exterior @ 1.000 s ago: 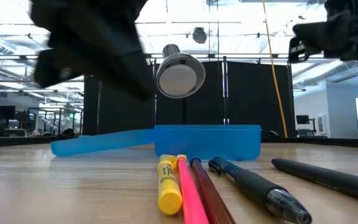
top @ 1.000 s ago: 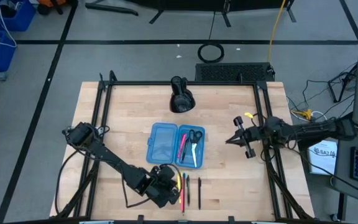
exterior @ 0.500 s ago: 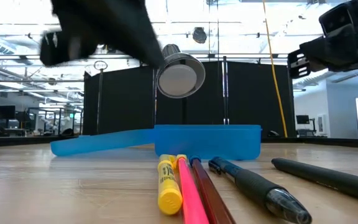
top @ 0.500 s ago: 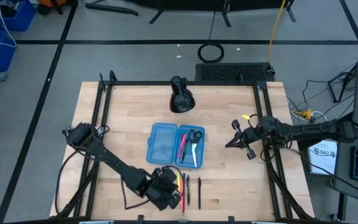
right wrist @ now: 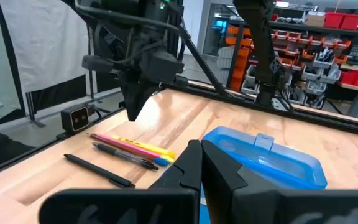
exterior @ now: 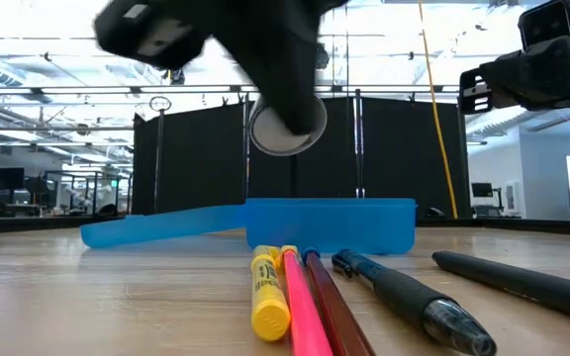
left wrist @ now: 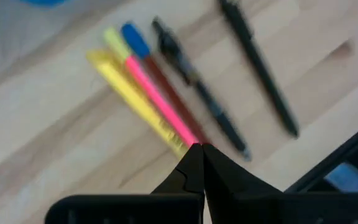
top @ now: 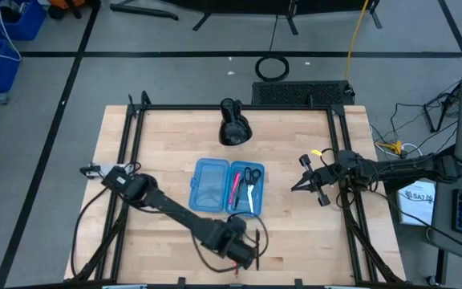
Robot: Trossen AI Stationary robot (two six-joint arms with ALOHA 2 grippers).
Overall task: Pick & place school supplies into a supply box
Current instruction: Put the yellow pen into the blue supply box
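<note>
**School Supplies: Handling Properties and Grasp Points**

School supplies still loose, a yellow highlighter (left wrist: 132, 99), a pink pencil (left wrist: 160, 99), a dark blue-capped pen (left wrist: 197, 99) and a black pen (left wrist: 260, 68), lie side by side on the wooden desk (top: 151, 160), just beside the translucent blue plastic supply box (top: 227, 187). Judged light, stiff and smooth, they would roll easily; grip one at mid-shaft, across its length.

Left tool (left wrist: 199, 149) hovers above this row, fingers pressed together, holding nothing. Right tool (top: 307, 172) waits well apart from the box, fingers likewise together.

Scissors (top: 251, 181) and a pink pen lie in the box. Its contents are hidden in the low view.
</note>
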